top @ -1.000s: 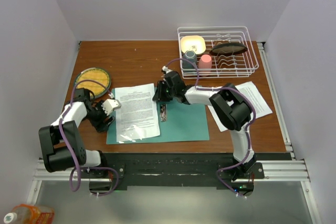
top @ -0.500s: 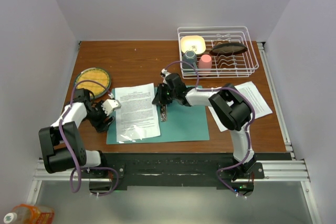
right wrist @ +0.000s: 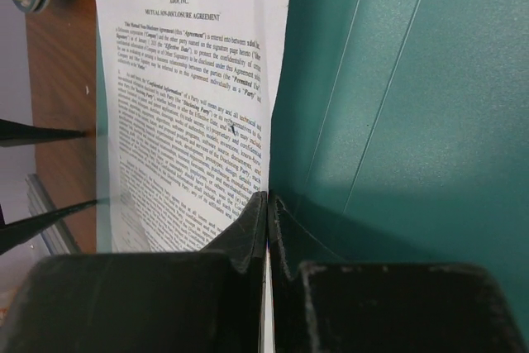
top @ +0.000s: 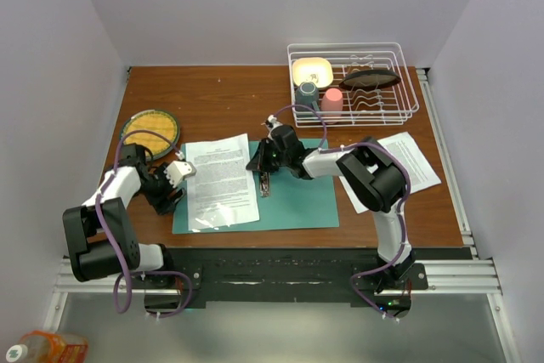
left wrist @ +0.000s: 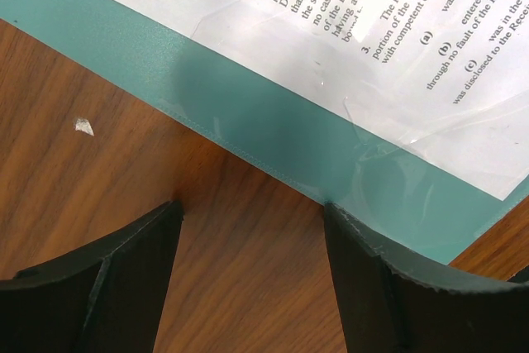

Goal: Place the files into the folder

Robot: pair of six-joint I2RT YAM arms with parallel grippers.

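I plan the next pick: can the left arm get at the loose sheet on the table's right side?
Probably not: that sheet lies beyond the right arm, which stretches across the folder between them, and the left fingers sit at the folder's left edge.

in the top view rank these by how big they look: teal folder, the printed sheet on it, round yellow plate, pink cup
Largest to smallest in the top external view:
1. teal folder
2. printed sheet
3. round yellow plate
4. pink cup
No two look alike in size.
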